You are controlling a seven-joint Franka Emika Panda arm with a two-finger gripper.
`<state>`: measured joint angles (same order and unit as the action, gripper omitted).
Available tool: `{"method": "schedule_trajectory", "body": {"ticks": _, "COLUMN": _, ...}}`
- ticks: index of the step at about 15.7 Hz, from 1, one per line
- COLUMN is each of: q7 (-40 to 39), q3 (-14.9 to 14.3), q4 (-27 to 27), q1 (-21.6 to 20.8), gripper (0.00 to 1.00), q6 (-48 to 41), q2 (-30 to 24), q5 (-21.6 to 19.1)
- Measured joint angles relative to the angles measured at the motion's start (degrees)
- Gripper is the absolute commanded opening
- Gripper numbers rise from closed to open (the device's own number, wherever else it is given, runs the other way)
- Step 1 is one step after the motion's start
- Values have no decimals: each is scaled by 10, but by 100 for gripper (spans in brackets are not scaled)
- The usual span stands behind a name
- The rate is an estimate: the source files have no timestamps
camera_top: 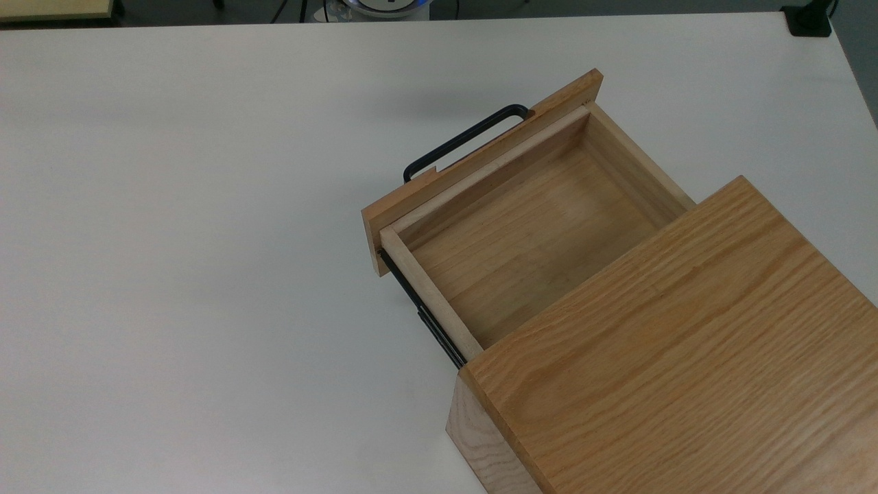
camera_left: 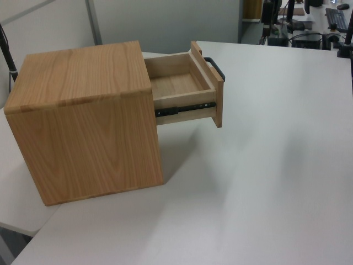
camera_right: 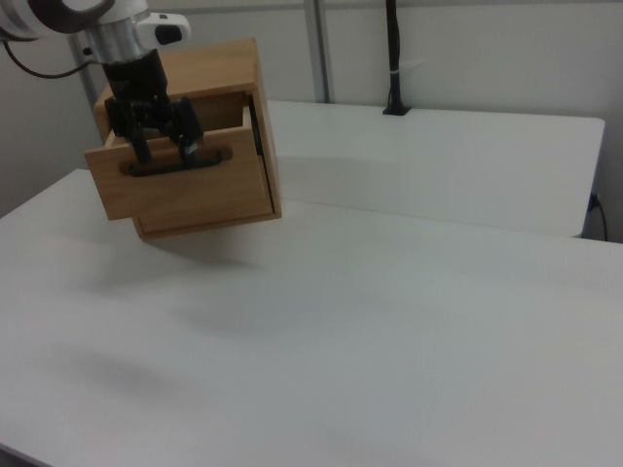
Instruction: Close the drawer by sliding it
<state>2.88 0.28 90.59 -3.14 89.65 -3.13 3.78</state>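
Here the drawer (camera_top: pixel 528 233) stands pulled out of the cabinet (camera_top: pixel 686 357) on a white table (camera_top: pixel 171 240); the gripper (camera_right: pixel 164 146) hangs spread wide high up, well away from its handle (camera_right: pixel 170 167).

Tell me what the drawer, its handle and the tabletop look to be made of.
Drawer: light wood, probably oak, visible grain, smooth, maybe lightly varnished. Handle: thin bent black bar, likely painted metal. Table: plain white, matte, grainless, probably laminate; can't tell for sure.
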Motion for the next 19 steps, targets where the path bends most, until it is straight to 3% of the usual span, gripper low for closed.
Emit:
{"method": "schedule_trajectory", "body": {"ticks": 13, "q7": -2, "q3": 0, "q4": 0, "q1": 0, "gripper": 100, "q6": 0, "q2": 2, "q5": 0}}
{"method": "schedule_trajectory", "body": {"ticks": 16, "q7": -46, "q3": 0, "q4": 2, "q1": -1, "gripper": 99, "q6": 0, "q2": 11, "q5": 0}}
{"method": "schedule_trajectory", "body": {"ticks": 18, "q7": -91, "q3": 0, "q4": 2, "q1": -1, "gripper": 89, "q6": 0, "q2": 25, "q5": 0}}
{"method": "schedule_trajectory", "body": {"ticks": 19, "q7": -105, "q3": 0, "q4": 3, "q1": -1, "gripper": 75, "q6": 2, "q2": 32, "q5": 0}}
